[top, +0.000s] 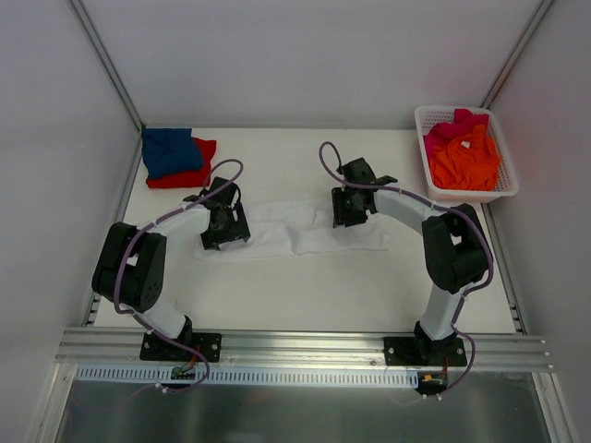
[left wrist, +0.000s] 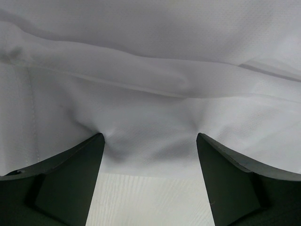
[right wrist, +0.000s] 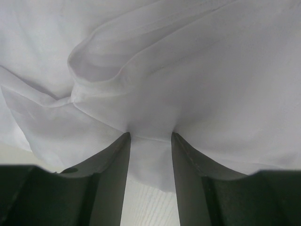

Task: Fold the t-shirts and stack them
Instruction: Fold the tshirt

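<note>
Lying in the middle: the white t-shirt [top: 305,231] is stretched out long and wrinkly across the middle of the table [top: 277,295].
Left gripper [top: 224,229]: it sits on the shirt's left end, on the left half of the table. Its fingers [left wrist: 75,183] are wide apart, and the tips press into the cloth edge.
Right gripper [top: 351,210]: it sits on the shirt, just right of the table's middle. Its fingers [right wrist: 106,183] are partly apart with cloth across the gap. I cannot tell if they pinch it.
Blue t-shirt [top: 169,150]: folded, on top of the red t-shirt [top: 205,155], in the table's far left corner.
Basket [top: 466,195]: white, in the table's far right corner.
Orange t-shirt [top: 466,161]: bunched up inside the basket.
Pink t-shirt [top: 462,120]: in the basket too, behind the orange one.
</note>
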Robot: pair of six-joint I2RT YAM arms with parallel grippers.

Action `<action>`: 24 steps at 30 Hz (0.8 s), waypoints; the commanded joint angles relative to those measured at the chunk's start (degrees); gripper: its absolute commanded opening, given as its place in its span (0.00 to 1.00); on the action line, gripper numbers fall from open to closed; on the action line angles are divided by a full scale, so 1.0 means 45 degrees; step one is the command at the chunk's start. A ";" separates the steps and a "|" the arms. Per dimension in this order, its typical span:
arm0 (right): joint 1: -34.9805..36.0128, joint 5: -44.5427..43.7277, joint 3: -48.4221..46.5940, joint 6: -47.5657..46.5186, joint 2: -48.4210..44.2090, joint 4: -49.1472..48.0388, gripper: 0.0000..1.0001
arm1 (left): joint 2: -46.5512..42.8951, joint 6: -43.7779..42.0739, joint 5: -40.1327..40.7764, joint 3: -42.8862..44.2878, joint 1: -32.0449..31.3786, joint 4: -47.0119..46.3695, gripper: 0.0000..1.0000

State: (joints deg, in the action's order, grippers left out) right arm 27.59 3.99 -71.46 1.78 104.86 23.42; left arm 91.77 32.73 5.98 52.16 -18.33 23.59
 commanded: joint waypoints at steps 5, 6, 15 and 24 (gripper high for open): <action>0.0098 -0.0807 -0.0232 -0.1253 -0.0821 0.1666 0.54 | 0.0465 0.0578 -0.0723 -0.0205 -0.0185 0.0733 0.81; 0.0118 -0.1427 -0.0272 -0.1371 -0.0821 0.1864 0.55 | 0.0525 0.0578 -0.0723 -0.0205 -0.0166 0.0714 0.81; 0.0196 -0.1238 0.0860 -0.1529 -0.0509 0.1593 0.55 | 0.0526 0.0656 -0.0782 -0.0322 -0.0224 0.0596 0.81; 0.0196 -0.1160 0.0081 -0.1723 0.0252 0.1709 0.55 | 0.0233 0.1183 -0.0899 -0.0868 -0.0458 0.0480 0.81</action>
State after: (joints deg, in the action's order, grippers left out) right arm 28.34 -0.84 -68.36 -4.16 104.64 29.28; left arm 91.68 34.17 6.09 51.81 -18.85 23.51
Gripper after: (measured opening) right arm 0.550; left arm 0.808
